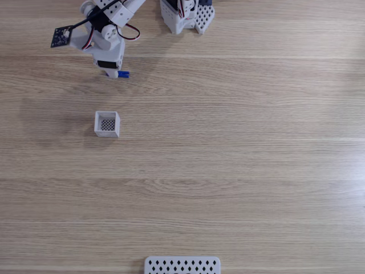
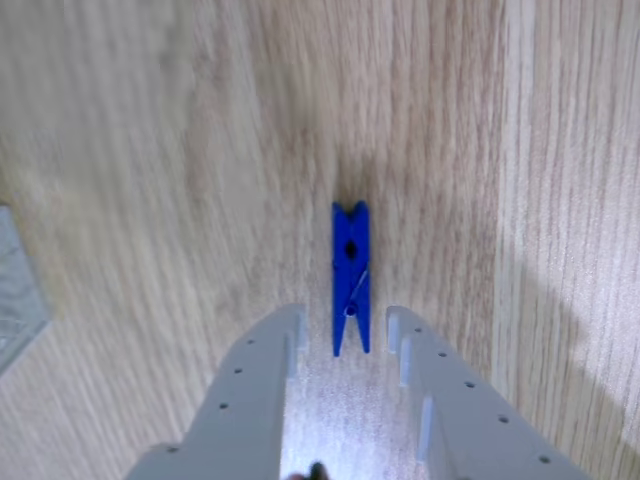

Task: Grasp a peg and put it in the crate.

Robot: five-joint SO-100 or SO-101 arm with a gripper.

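The peg (image 2: 351, 277) is a bright blue clothes peg lying flat on the wooden table, lengthwise between my fingertips. My gripper (image 2: 345, 325) is open, its two white fingers on either side of the peg's near end with a small gap on each side. In the fixed view the gripper (image 1: 117, 73) hangs at the upper left, and a bit of the peg (image 1: 124, 73) pokes out to its right. The crate (image 1: 107, 123), a small white open box with a dark mesh bottom, stands on the table below the gripper.
The arm's white base (image 1: 185, 14) sits at the top centre of the fixed view. A flat white panel with diamond holes (image 1: 182, 265) lies at the bottom edge. A pale object's corner (image 2: 15, 300) shows at the left of the other view.
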